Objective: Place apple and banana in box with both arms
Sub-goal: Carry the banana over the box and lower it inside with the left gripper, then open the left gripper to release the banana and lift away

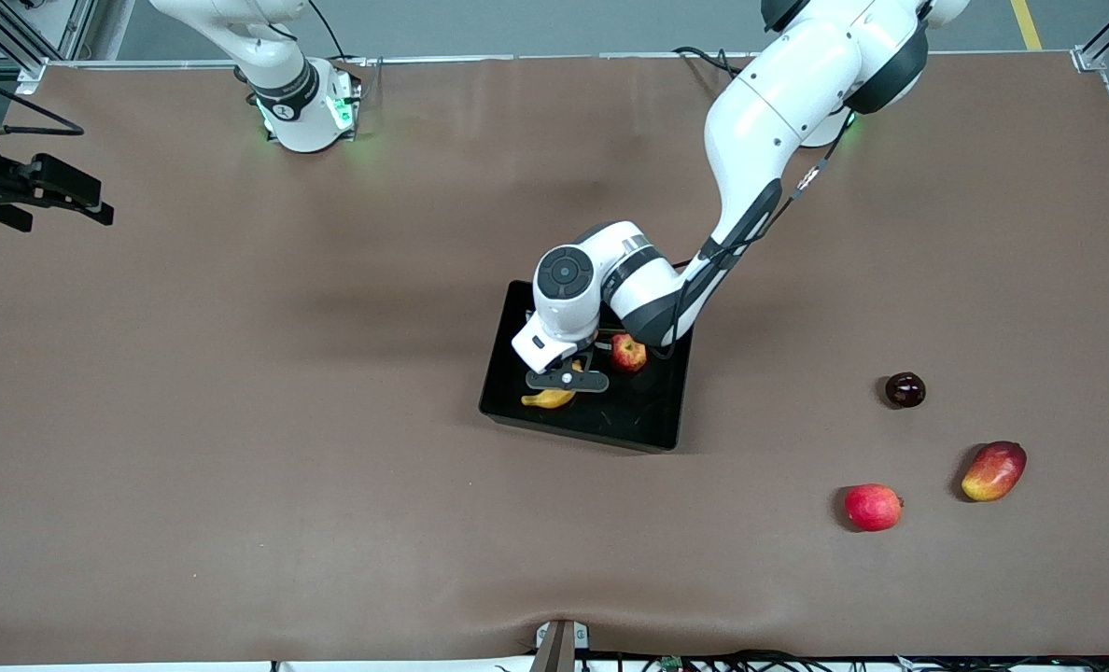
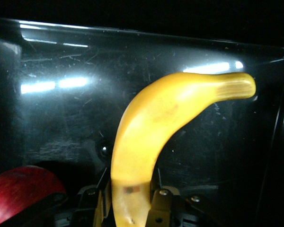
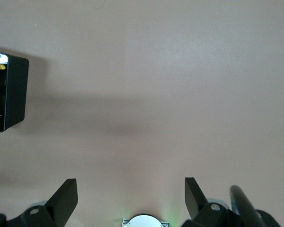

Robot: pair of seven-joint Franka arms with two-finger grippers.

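Note:
The black box (image 1: 643,425) sits mid-table. The apple (image 1: 627,353) lies in it at the end toward the left arm. My left gripper (image 1: 568,381) is low inside the box, shut on one end of the yellow banana (image 1: 550,399). In the left wrist view the banana (image 2: 151,123) curves away from my fingers (image 2: 162,204) just over the glossy box floor (image 2: 61,118), with the apple (image 2: 19,189) beside the gripper. My right gripper (image 1: 55,210) waits open and empty in the air at the right arm's end of the table; its wrist view (image 3: 130,187) shows bare table and the box (image 3: 14,94).
Three other fruits lie on the table toward the left arm's end: a dark round fruit (image 1: 905,389), a red-yellow mango (image 1: 993,470) and a pinkish-red round fruit (image 1: 873,507), the last two nearer the front camera than the box. The brown table (image 1: 284,420) surrounds the box.

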